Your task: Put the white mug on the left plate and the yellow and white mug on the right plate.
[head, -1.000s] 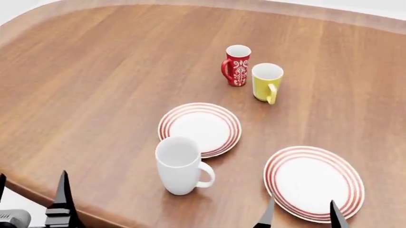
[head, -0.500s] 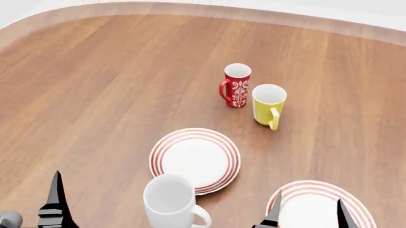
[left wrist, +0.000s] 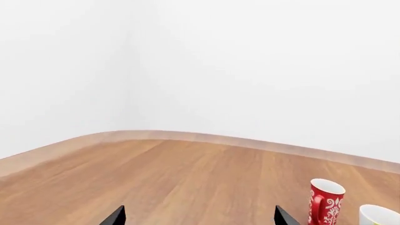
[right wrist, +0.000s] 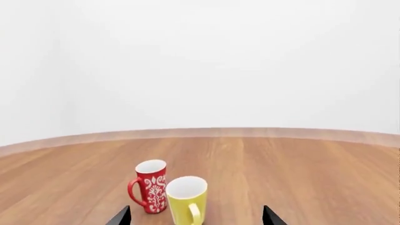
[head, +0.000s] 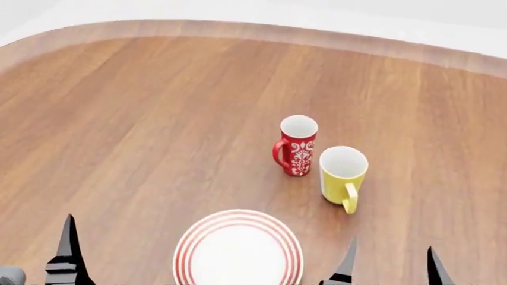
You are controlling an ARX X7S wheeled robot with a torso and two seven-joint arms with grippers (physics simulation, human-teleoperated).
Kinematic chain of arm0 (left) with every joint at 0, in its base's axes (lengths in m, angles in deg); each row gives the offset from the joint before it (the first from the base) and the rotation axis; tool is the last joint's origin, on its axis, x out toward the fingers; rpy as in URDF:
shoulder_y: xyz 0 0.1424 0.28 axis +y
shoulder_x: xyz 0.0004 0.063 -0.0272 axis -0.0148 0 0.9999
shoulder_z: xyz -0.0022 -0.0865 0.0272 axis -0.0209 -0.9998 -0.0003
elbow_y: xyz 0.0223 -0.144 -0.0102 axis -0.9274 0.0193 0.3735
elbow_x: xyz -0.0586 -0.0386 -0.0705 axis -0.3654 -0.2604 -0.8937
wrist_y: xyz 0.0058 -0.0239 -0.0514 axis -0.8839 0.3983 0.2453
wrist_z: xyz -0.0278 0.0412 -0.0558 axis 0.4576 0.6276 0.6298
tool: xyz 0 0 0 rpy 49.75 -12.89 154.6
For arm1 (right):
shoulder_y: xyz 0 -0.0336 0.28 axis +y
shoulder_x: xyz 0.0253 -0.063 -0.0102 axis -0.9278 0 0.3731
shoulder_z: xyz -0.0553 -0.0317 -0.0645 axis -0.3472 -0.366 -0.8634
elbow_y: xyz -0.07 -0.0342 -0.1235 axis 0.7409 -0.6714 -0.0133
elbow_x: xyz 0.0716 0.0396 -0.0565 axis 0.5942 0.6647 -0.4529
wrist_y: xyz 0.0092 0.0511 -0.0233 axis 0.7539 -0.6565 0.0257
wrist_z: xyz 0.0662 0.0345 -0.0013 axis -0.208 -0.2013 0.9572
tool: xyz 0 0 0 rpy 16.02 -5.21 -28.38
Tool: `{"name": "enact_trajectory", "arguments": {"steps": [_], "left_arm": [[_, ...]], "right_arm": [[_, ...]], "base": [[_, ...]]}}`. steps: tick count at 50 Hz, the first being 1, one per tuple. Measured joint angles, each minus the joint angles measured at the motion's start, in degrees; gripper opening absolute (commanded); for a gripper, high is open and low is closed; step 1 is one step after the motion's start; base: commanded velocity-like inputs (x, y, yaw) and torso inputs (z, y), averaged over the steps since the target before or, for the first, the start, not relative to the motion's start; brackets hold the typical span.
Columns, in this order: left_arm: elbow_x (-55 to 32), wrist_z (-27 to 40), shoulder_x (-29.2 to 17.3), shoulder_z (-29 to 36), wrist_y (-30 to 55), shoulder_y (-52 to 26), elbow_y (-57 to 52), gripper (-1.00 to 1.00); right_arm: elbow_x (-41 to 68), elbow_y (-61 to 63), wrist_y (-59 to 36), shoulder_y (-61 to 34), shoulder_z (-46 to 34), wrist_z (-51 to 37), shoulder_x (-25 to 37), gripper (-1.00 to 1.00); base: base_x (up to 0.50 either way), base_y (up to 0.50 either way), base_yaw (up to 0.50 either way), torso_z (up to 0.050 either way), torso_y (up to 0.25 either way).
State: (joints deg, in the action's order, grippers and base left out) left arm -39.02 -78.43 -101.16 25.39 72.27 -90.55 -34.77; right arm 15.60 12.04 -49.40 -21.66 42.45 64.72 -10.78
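Note:
The yellow and white mug (head: 343, 178) stands upright on the wooden table (head: 119, 119), its handle toward me; it also shows in the right wrist view (right wrist: 185, 199). The left plate (head: 237, 250), white with red rings, lies at the bottom edge of the head view, partly cut off. The white mug and the right plate are out of view. My right gripper (head: 390, 264) is open and empty, apart from the yellow and white mug and on its near side. My left gripper (left wrist: 199, 218) is open over bare wood; one of its fingers (head: 68, 252) shows at the lower left.
A red mug (head: 297, 145) with a white floral pattern stands just left of the yellow and white mug, close but apart. The table's curved far edge (head: 262, 28) runs across the back, with a white wall behind it.
The head view has swung toward the far side of the table: everything slid down the picture, and the white mug and the right plate left it at the bottom. Both grippers stayed open.

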Motion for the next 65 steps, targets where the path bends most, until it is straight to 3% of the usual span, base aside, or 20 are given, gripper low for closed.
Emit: {"name": "enact_trajectory", "arguments": {"steps": [20,39,65], "left_arm": [[-0.8,0.8,-0.8,0.1,-0.1,0.3,-0.4,1.00],[-2.3,1.7,-1.2,-0.3,0.2,0.5,-1.9,1.00],[-3.6,2.9,-1.7,-0.6,0.1,1.1,-3.8,1.00]], "right_arm": [[1.1,1.5,-1.6,1.2,-0.5,0.7,2.5,1.00],[6.9,11.6,-18.7,0.9,-1.4,7.7,16.5,1.00],[11.9,20.1,-25.9,2.5,-4.9,20.3,30.4,1.00]], "base": [[0.00,0.00,0.00,0.000,0.001],[0.00,0.00,0.00,0.000,0.000],[0.00,0.00,0.00,0.000,0.000]]}}
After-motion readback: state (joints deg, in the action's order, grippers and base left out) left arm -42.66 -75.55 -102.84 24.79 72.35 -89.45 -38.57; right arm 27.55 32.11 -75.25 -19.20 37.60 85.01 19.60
